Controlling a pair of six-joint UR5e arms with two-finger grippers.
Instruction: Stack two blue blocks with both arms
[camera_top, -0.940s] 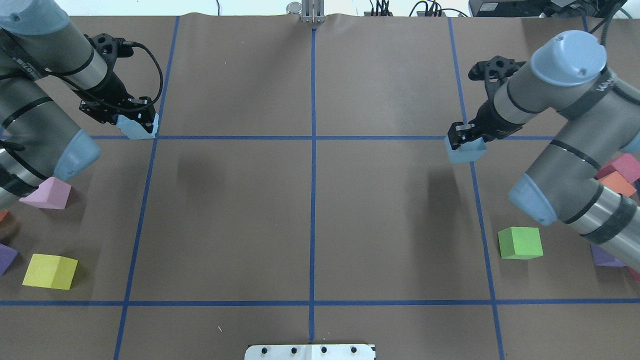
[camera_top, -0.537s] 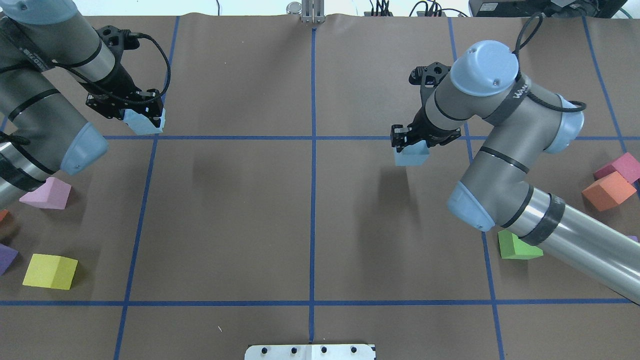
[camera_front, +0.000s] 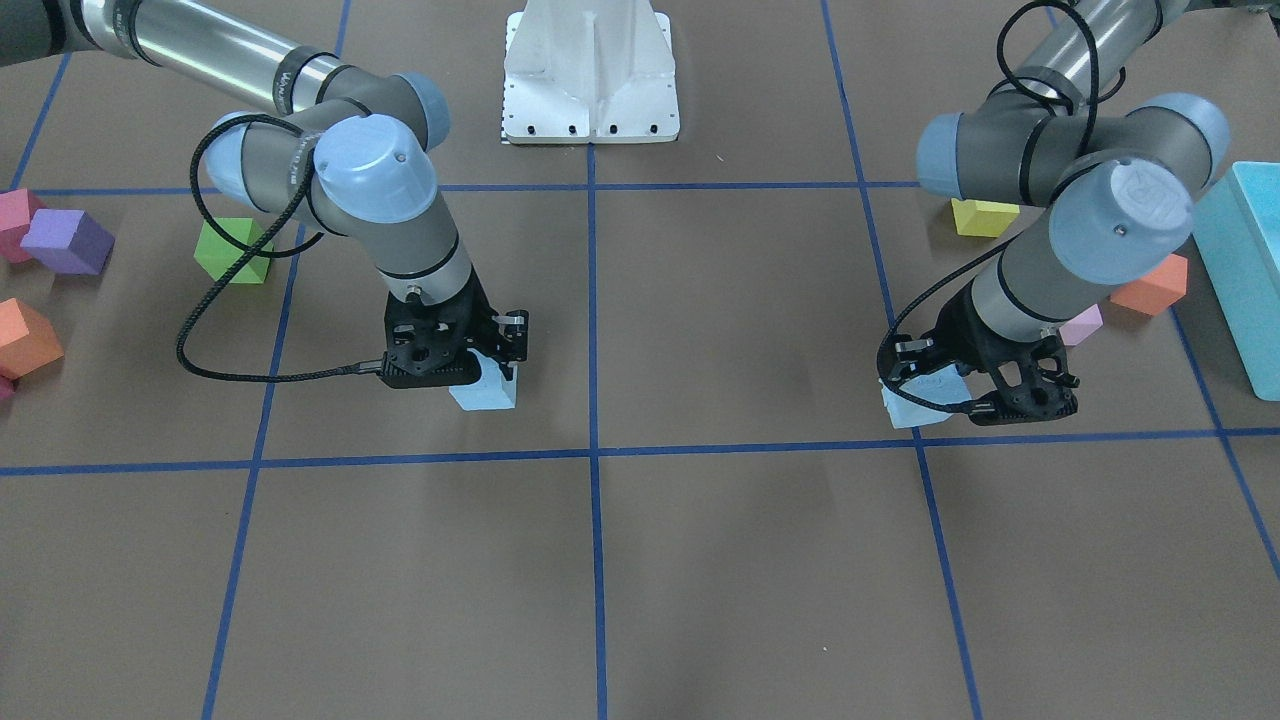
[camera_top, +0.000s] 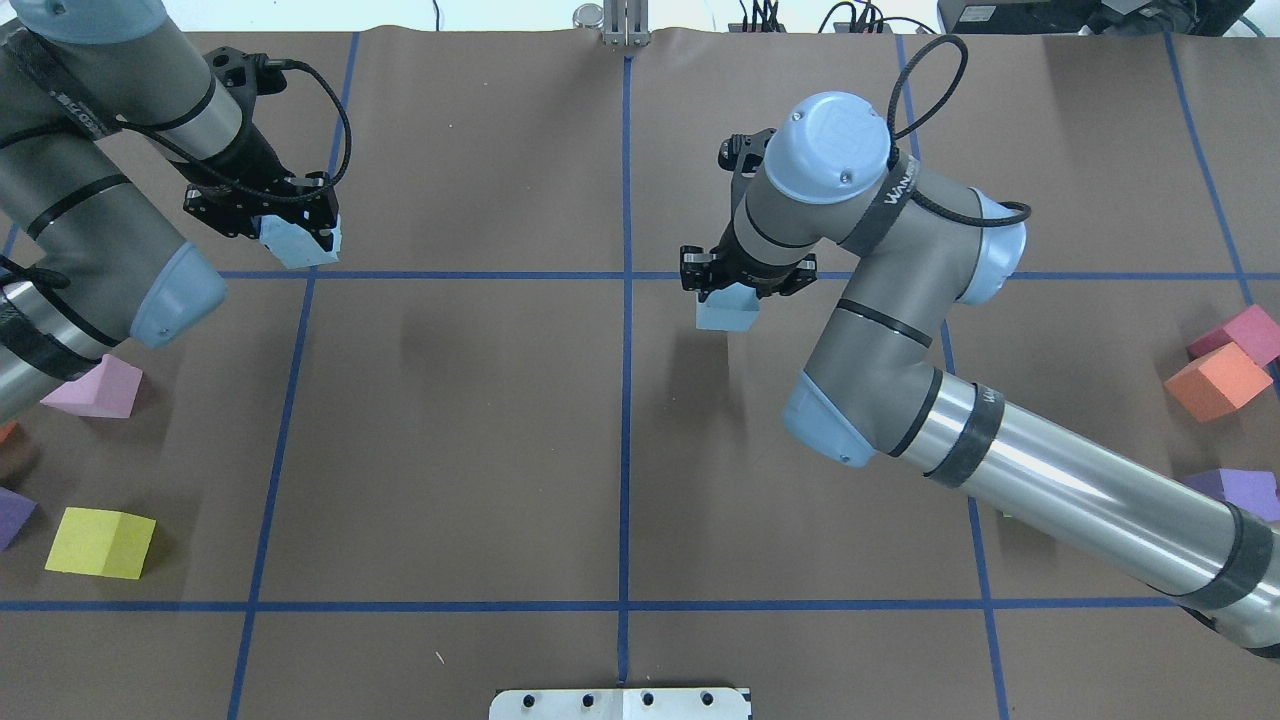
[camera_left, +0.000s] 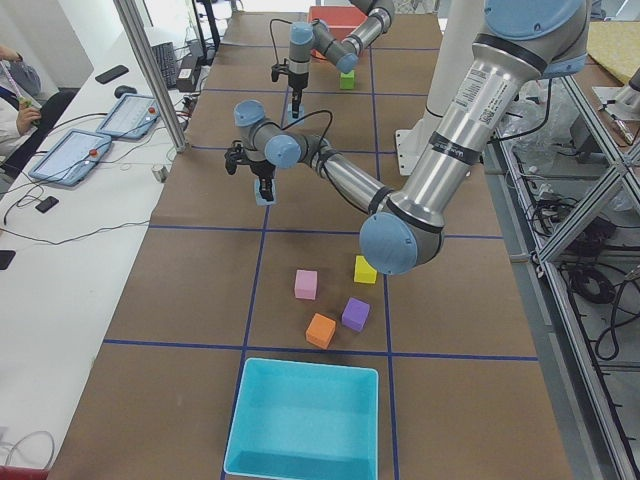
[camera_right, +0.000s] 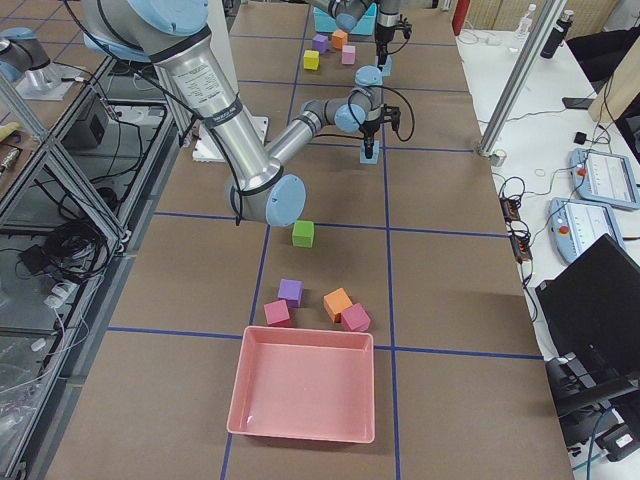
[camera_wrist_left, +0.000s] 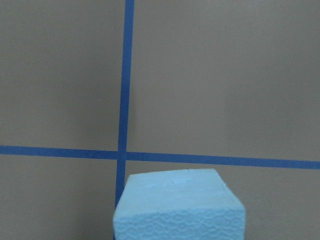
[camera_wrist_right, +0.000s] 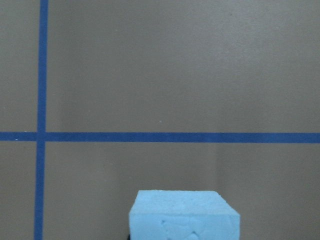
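My left gripper (camera_top: 292, 222) is shut on a pale blue block (camera_top: 298, 242) and holds it above the table at the far left, near a tape crossing. It also shows in the front view (camera_front: 908, 402) and fills the bottom of the left wrist view (camera_wrist_left: 179, 206). My right gripper (camera_top: 738, 280) is shut on the second blue block (camera_top: 726, 310) and holds it above the table just right of the centre line. That block also shows in the front view (camera_front: 486, 390) and in the right wrist view (camera_wrist_right: 183, 216). The two blocks are far apart.
A yellow cube (camera_top: 100, 542) and a pink cube (camera_top: 95, 388) lie at the left. Orange (camera_top: 1215, 382), magenta (camera_top: 1240, 332) and purple (camera_top: 1240, 490) cubes lie at the right. A turquoise bin (camera_front: 1245, 270) stands at the left end and a pink bin (camera_right: 305, 395) at the right end.
My right arm has swung far left toward the centre line, carrying its blue block. My left gripper has moved a little right and away from the robot with its block.
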